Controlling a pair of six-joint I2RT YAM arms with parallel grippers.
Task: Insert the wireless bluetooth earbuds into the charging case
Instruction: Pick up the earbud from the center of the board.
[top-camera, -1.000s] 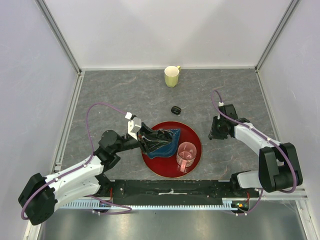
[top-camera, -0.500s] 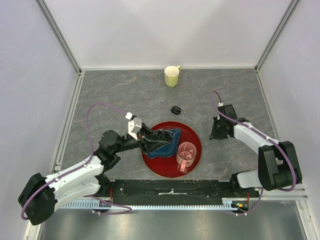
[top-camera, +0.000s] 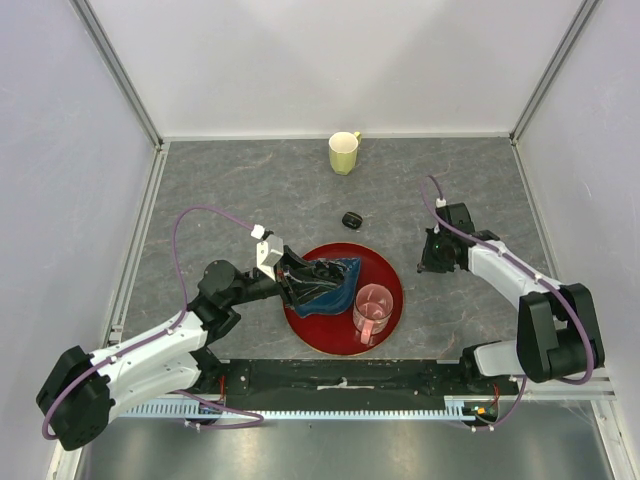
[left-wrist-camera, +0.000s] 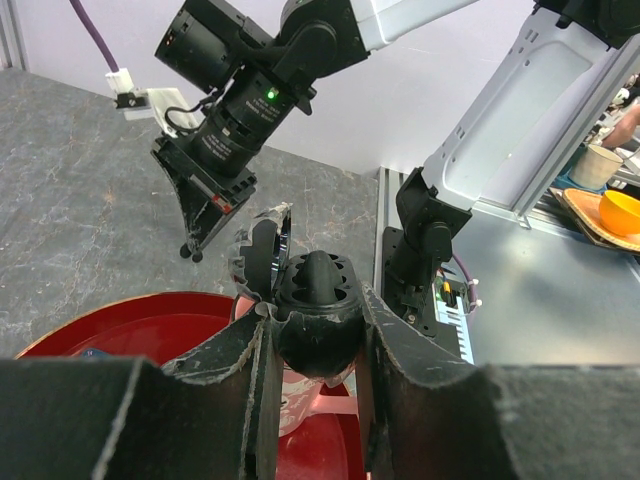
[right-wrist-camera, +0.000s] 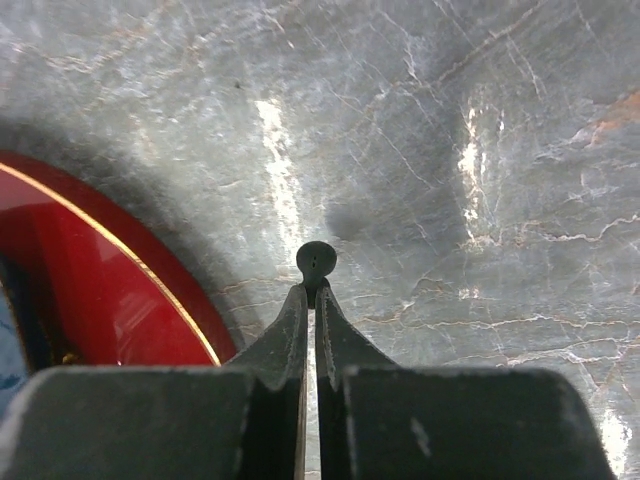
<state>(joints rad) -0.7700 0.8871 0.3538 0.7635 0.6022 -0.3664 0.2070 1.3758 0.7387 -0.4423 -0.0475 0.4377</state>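
While pinching the earbud (right-wrist-camera: 316, 262) by its stem in the clenched right end effector (right-wrist-camera: 313, 292), right of the red plate (right-wrist-camera: 90, 280), risks dropping it onto the counter (right-wrist-camera: 450, 150) before reaching the open charging case (left-wrist-camera: 315, 300) grasped by the left end effector (left-wrist-camera: 316, 345) over the plate.

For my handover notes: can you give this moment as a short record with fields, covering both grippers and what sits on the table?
left gripper: shut on open charging case, above red plate
right gripper: shut on earbud stem, over bare table near plate rim
on plate: pink cup
on table: yellow mug, small black case
earbud in held case: not yet
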